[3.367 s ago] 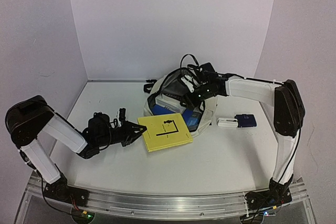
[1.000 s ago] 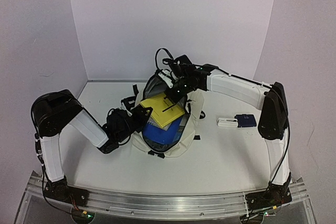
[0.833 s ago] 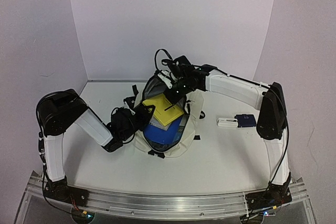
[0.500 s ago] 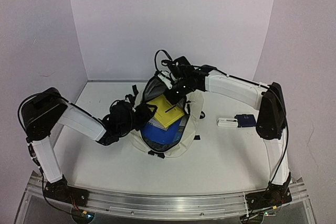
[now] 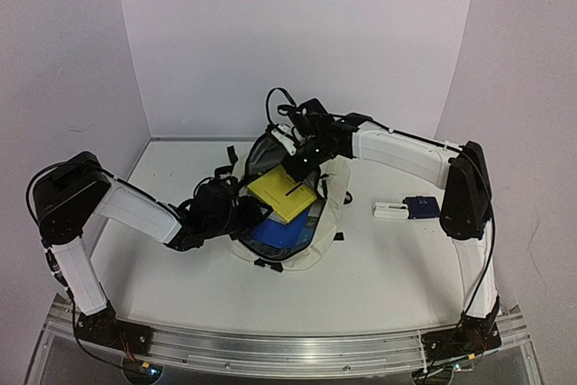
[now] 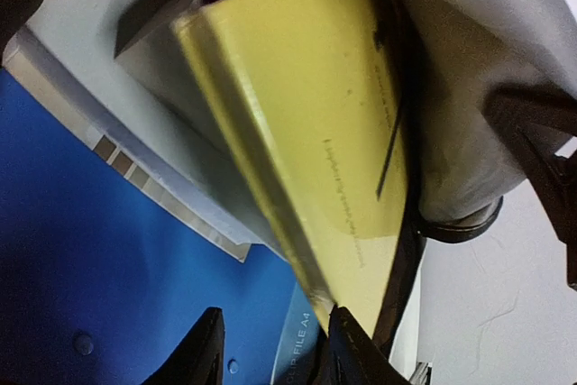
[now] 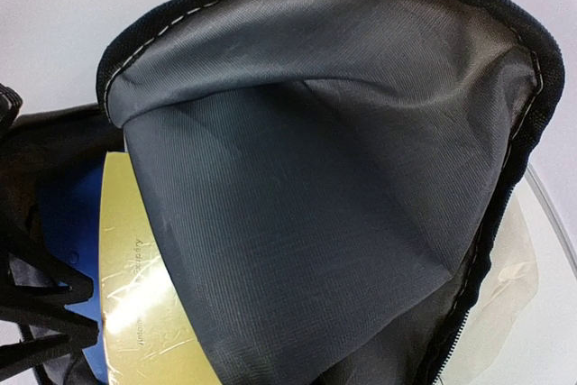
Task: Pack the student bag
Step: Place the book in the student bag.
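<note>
The student bag [image 5: 330, 223], cream with grey lining [image 7: 315, 178], lies open in the middle of the table. A yellow book [image 5: 284, 194] leans half inside it on top of a blue clip file [image 5: 275, 233]. My left gripper [image 5: 260, 214] is at the bag's left side. In the left wrist view it [image 6: 275, 313] stands open over the blue file [image 6: 99, 250], and the yellow book's [image 6: 334, 114] lower corner touches its right finger. My right gripper [image 5: 300, 155] is shut on the bag's upper rim and holds the flap up. Its fingers are hidden behind the lining.
A small blue and white item [image 5: 410, 208] lies on the table right of the bag. A black cable loops up from my right gripper. White walls close in at the back and both sides.
My left gripper has let go of the yellow book and shifted right and lower against the bag. The book has slid further into the bag. The right arm has moved left and shut its gripper.
</note>
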Robot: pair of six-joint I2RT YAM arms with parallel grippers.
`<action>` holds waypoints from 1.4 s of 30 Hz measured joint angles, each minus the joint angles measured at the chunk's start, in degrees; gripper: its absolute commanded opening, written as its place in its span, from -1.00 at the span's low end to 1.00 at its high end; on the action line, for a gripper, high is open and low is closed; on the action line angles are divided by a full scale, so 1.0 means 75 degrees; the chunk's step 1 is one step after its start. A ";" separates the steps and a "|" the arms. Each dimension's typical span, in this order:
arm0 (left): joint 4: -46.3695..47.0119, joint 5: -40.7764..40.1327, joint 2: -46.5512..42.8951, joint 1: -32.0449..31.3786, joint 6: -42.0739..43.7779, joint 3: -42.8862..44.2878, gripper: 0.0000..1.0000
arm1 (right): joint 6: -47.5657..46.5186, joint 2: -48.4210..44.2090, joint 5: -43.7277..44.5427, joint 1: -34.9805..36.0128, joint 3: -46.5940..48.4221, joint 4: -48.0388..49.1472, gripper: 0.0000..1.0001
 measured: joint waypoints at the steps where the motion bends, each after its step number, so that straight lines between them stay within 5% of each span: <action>1: -0.0024 0.0040 0.0076 -0.0002 0.0009 0.0013 -0.38 | 0.0003 -0.0002 -0.0029 0.0000 -0.0031 0.0005 -1.00; 7: -0.0355 0.0763 0.1189 -0.0023 0.0392 0.1160 -0.67 | 0.0115 -0.0017 -0.0178 -0.0008 -0.0229 0.0053 -1.00; 12: -0.0693 0.1417 0.2166 -0.0040 0.0824 0.2536 -0.69 | 0.0183 -0.0045 -0.0240 -0.0027 -0.0344 0.0098 -1.00; 21: -0.1458 0.1947 0.1736 -0.0026 0.1461 0.2526 0.16 | 0.0204 -0.0207 -0.0263 -0.0096 -0.0708 0.0231 -1.00; 23: -0.1656 0.2060 0.1107 -0.0026 0.1540 0.2055 0.27 | 0.0210 -0.0328 -0.0313 -0.0093 -0.0896 0.0331 -0.74; 27: -0.2095 0.1953 -0.0389 -0.0046 0.1574 0.1180 0.34 | 0.0169 -0.0678 -0.0890 -0.0085 -0.1334 0.0162 0.09; 30: -0.2518 0.1771 -0.1467 -0.0042 0.1591 0.0808 0.40 | 0.0069 -0.1029 -0.1465 -0.0038 -0.1508 -0.0147 0.42; 34: -0.3054 0.1450 -0.2594 -0.0037 0.1597 0.0428 0.47 | 0.0114 -0.1687 -0.2118 -0.0063 -0.1504 -0.0365 0.62; 42: -0.4297 0.0664 -0.3886 -0.0037 0.1566 -0.0253 0.55 | 0.0332 -0.2014 -0.2587 -0.1351 -0.0443 -0.0320 0.64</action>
